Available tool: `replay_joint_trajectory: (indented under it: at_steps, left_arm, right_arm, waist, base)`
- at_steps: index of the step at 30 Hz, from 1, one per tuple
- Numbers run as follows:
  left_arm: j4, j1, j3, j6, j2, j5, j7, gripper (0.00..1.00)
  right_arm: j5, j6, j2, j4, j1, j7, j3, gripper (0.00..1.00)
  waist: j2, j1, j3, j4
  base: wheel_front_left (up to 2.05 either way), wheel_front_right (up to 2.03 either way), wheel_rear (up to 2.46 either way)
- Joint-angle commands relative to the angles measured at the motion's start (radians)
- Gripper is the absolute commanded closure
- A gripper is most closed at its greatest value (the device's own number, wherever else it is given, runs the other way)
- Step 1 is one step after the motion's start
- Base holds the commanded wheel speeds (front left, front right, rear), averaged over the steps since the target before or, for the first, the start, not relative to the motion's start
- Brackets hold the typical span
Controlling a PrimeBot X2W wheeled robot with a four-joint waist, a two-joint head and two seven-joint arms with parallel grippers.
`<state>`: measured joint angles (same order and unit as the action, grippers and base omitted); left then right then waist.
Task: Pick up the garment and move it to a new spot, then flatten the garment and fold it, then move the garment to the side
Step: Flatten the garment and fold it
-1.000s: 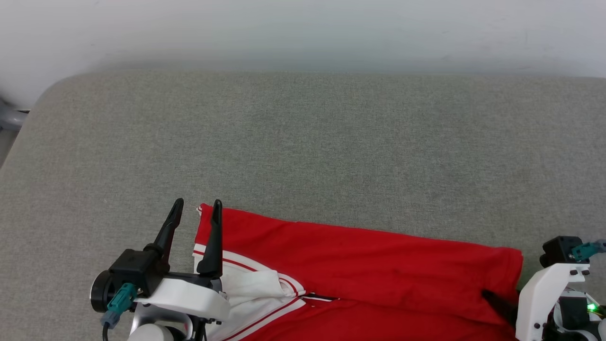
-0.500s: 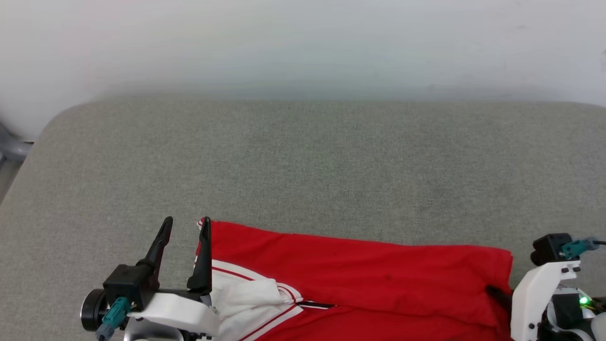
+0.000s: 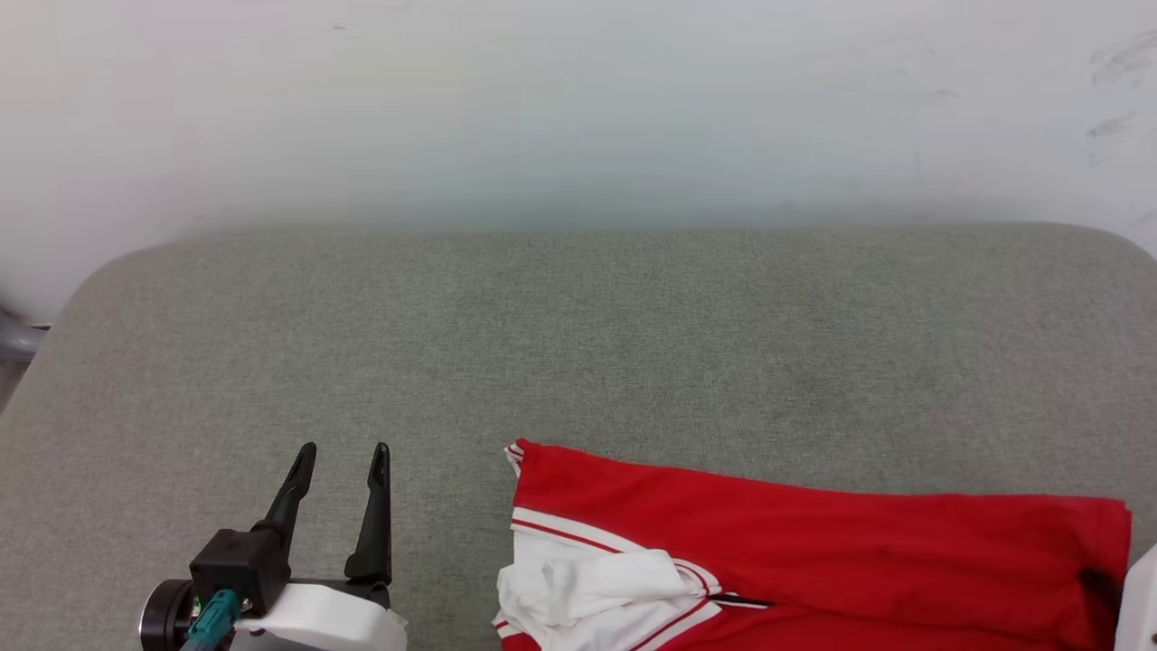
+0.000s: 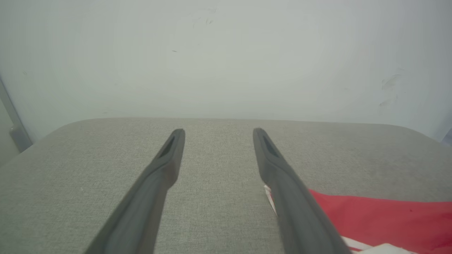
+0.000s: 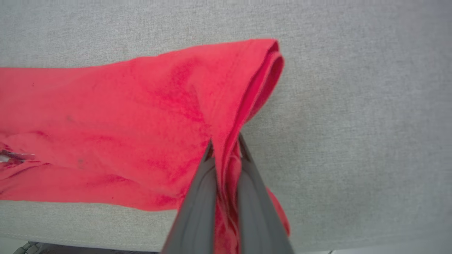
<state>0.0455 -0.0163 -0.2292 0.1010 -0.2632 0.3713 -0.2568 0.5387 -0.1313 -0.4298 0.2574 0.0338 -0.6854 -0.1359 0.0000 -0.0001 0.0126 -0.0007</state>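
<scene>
Two right fingers [image 5: 197, 208] pinch garment [image 5: 106, 123] btwn them; left fingers [image 4: 155, 183] spread, off it.

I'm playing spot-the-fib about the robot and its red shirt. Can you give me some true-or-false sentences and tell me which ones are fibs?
1. The right gripper is pinching the red jersey. True.
2. The left gripper is holding the jersey too. False: its fingers stand open over the grey surface, apart from the jersey.
3. The jersey rests on the grey surface. True.
4. The jersey's sleeve is yellow. False: the jersey is red and white, with red stripes along its trim.
</scene>
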Motion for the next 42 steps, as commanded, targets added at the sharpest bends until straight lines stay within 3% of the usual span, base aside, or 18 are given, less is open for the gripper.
replay_joint_trajectory:
  at_steps: [1,5,15,21,33,39,40,42]
  left_arm:
    - [-0.003,-0.011,-0.002,0.004,-0.003,0.001,0.002,0.0]
    - [-0.006,-0.009,-0.006,0.005,-0.005,0.0,0.006,0.0]
    - [-0.01,0.015,-0.017,0.007,-0.005,0.001,0.013,0.0]
    - [-0.012,0.038,-0.027,0.002,-0.001,-0.001,0.011,0.0]
    - [-0.002,0.11,-0.038,-0.008,0.027,-0.008,-0.001,0.0]
    - [0.01,0.143,-0.041,-0.016,0.047,-0.017,-0.007,0.0]
    - [0.014,0.148,-0.041,-0.019,0.051,-0.017,-0.007,0.0]
    - [0.022,0.155,-0.038,-0.023,0.056,-0.02,-0.008,0.0]
  right_arm:
    - [-0.005,0.001,0.002,-0.008,-0.006,-0.001,-0.008,1.0]
    - [0.048,0.001,0.056,-0.028,0.01,-0.035,-0.044,1.0]
    - [0.497,0.001,0.304,-0.093,0.042,-0.315,-0.133,1.0]
    - [0.651,0.001,0.369,-0.088,0.073,-0.387,-0.106,1.0]
    - [0.81,0.001,0.38,-0.028,0.181,-0.258,0.224,1.0]
    - [0.771,0.001,0.38,0.004,0.23,-0.161,0.334,1.0]
    - [0.76,0.001,0.379,0.014,0.235,-0.144,0.341,0.92]
    - [0.745,0.001,0.377,0.03,0.242,-0.121,0.36,0.35]
  waist:
    - [0.0,0.0001,0.0,-0.001]
    - [0.0,0.0001,0.0,-0.003]
    - [0.0,0.0001,0.0,0.034]
    - [0.0,0.0001,-0.02,0.07]
    - [0.0,0.0001,-0.127,0.133]
    - [0.0,0.0001,-0.178,0.148]
    - [0.0,0.0001,-0.183,0.149]
    - [0.0,0.0001,-0.191,0.148]
  base:
    - [0.0,0.0,0.0]
    - [0.0,0.0,0.0]
    - [0.0,0.0,0.0]
    - [0.0,0.0,0.0]
    - [0.0,0.0,0.0]
    - [0.0,0.0,0.0]
    - [0.0,0.0,0.0]
    - [0.0,0.0,0.0]
